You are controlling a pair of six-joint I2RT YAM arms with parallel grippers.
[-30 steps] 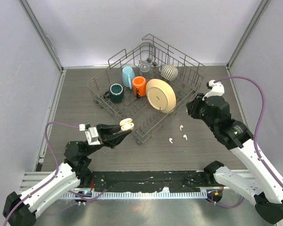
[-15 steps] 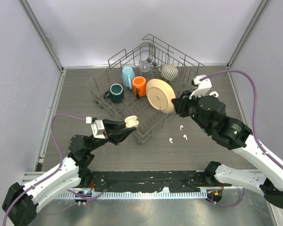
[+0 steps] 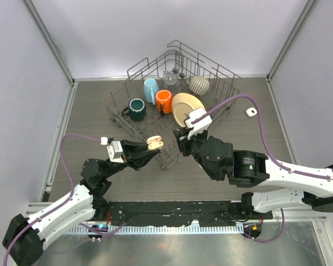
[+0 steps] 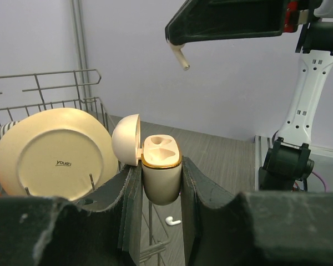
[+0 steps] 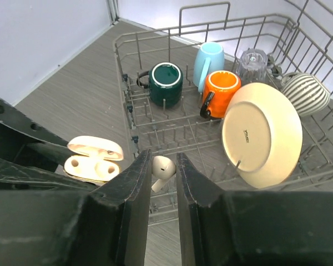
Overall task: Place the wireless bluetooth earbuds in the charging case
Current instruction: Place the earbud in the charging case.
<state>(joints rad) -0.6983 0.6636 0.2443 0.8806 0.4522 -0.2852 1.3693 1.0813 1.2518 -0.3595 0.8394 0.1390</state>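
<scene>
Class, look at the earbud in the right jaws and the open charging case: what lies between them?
Nothing. In the left wrist view the earbud hangs above the open charging case with only air between them.

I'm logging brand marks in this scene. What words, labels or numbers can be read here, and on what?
"youeti" (last letters uncertain): small print on the underside of the cream plate, in the left wrist view.
The same mark on that plate in the right wrist view: too small to read.
Charging case: no text visible.
</scene>
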